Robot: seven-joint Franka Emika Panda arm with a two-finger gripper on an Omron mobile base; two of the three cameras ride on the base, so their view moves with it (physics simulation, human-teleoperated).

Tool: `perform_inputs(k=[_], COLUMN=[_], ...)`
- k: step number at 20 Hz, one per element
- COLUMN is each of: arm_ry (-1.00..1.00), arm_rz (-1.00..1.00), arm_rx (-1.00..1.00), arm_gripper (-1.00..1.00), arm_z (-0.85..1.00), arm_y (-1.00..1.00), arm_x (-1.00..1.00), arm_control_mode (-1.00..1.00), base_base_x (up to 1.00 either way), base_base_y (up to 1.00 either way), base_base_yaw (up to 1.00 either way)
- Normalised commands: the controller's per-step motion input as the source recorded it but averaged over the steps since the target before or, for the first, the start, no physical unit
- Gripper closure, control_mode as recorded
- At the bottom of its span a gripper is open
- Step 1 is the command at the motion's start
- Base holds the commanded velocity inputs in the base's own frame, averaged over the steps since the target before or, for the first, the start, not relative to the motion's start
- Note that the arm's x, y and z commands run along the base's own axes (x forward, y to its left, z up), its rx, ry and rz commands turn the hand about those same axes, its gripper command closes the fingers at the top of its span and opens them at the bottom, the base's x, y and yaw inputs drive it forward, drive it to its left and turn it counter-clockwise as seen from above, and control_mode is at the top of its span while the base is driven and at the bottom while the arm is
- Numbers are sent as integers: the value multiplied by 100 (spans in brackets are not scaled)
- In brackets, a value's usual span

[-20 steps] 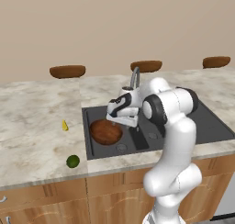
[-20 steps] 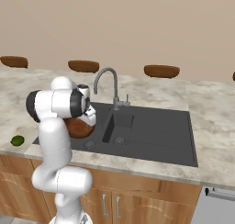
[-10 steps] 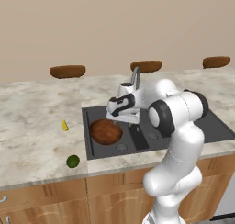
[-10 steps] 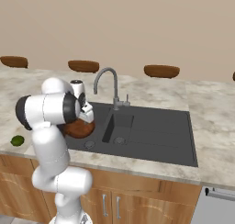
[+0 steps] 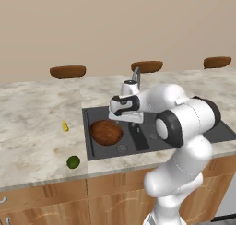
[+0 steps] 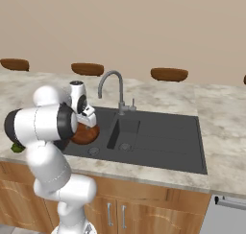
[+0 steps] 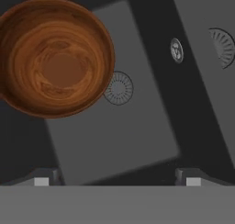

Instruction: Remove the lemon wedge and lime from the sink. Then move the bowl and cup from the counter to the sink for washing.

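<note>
The reddish-brown wooden bowl (image 5: pixel 106 131) (image 6: pixel 86 134) (image 7: pixel 55 58) rests in the left basin of the dark grey sink (image 5: pixel 140 139) (image 6: pixel 158 137) (image 7: pixel 119 131). My gripper (image 5: pixel 125 120) (image 6: pixel 89 121) (image 7: pixel 117 181) hangs open above that basin, just right of the bowl, with nothing between its fingers. On the counter left of the sink lie the yellow lemon wedge (image 5: pixel 65 126) and, nearer the front edge, the dark green lime (image 5: pixel 73 162) (image 6: pixel 17 148). The cup is out of view.
A curved grey faucet (image 5: pixel 136 76) (image 6: pixel 113 82) stands behind the sink, close behind my hand. A round drain (image 7: pixel 118 87) lies beside the bowl. Brown stool tops (image 5: pixel 67 71) line the far side of the marble counter (image 5: pixel 32 136).
My hand has risen slightly over the left basin and the elbow has swung out toward the front. The bowl stays in the sink and the jaws stay open.
</note>
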Motion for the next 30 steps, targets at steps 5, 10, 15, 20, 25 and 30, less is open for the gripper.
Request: perform_inputs(k=[5, 10, 15, 20, 25, 30], arm_ry=[0, 2, 0, 1, 0, 1], arm_rz=[4, 4, 5, 3, 2, 1], arm_rx=[-4, -3, 0, 0, 0, 0], arm_gripper=[-100, -100, -100, -100, -100, -100], arm_z=[20, 22, 20, 16, 15, 16], arm_y=[0, 0, -5, -1, -2, 0], arm_x=[-24, -22, -29, -23, -24, -22], arm_control_mode=[-100, -100, -100, -100, -100, -100], base_base_x=[0, 0, 0, 0, 0, 0], base_base_y=[0, 0, 0, 0, 0, 0], base_base_yaw=[0, 0, 0, 0, 0, 0])
